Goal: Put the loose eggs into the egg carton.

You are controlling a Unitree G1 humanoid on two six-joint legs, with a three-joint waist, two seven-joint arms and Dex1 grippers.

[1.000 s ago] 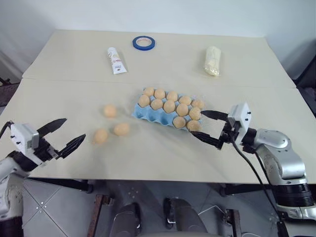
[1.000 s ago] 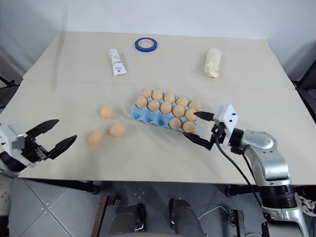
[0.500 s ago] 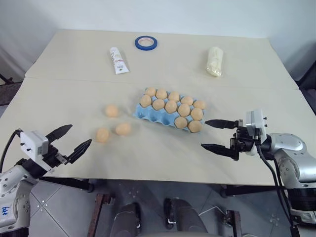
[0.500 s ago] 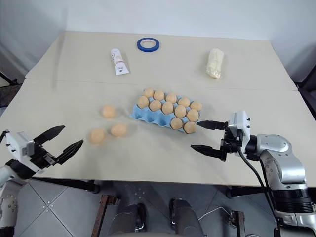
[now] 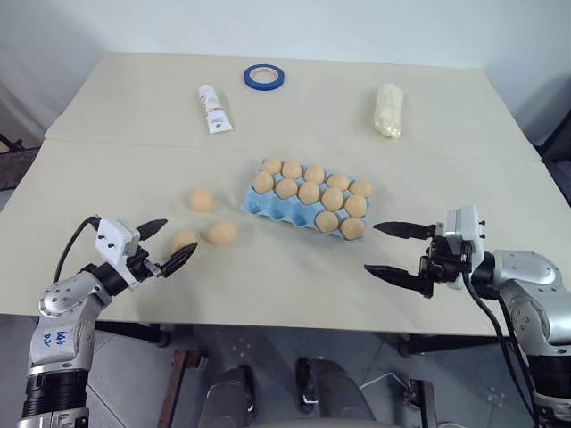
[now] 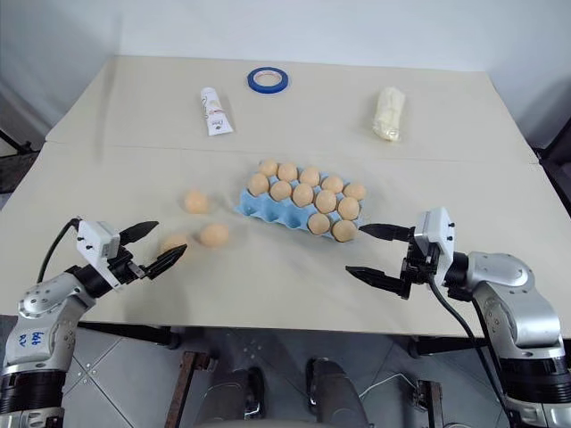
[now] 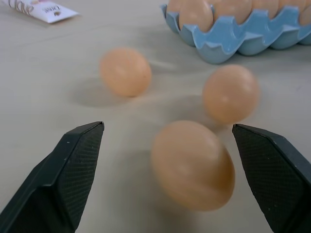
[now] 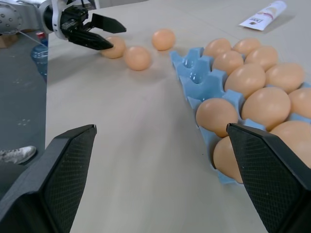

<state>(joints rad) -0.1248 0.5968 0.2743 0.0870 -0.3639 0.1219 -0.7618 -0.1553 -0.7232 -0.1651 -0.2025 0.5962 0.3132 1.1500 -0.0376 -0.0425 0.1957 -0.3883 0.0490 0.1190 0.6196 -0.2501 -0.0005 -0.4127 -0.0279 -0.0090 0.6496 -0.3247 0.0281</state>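
Your left pincer (image 5: pixel 163 249) sits in the lower left of the left eye view with its two black fingers spread wide and nothing between them yet, and the nearest loose egg (image 5: pixel 185 242) lies just ahead of the tips; in the left wrist view that egg (image 7: pixel 193 164) sits between the finger lines but nearer one of them. Centre it before you close, so both pads meet the shell across its narrow waist and not on a sloping end (a smooth oval will likely squirt out if pinched off-centre). Two more loose eggs wait close by, one (image 5: pixel 222 233) just to the right and one (image 5: pixel 201 199) a little above, so keep the outer finger clear of the right-hand neighbour or you may roll it along the counter (image 5: pixel 285 285). Close gently. The egg carton (image 5: pixel 259 203) lies at mid-frame, to the right of the three eggs, with empty blue cups at its near left end; I'd aim for those. Your right pincer (image 5: pixel 398 251), also spread and empty, hovers at the lower right, just off the carton's right end and apart from it.
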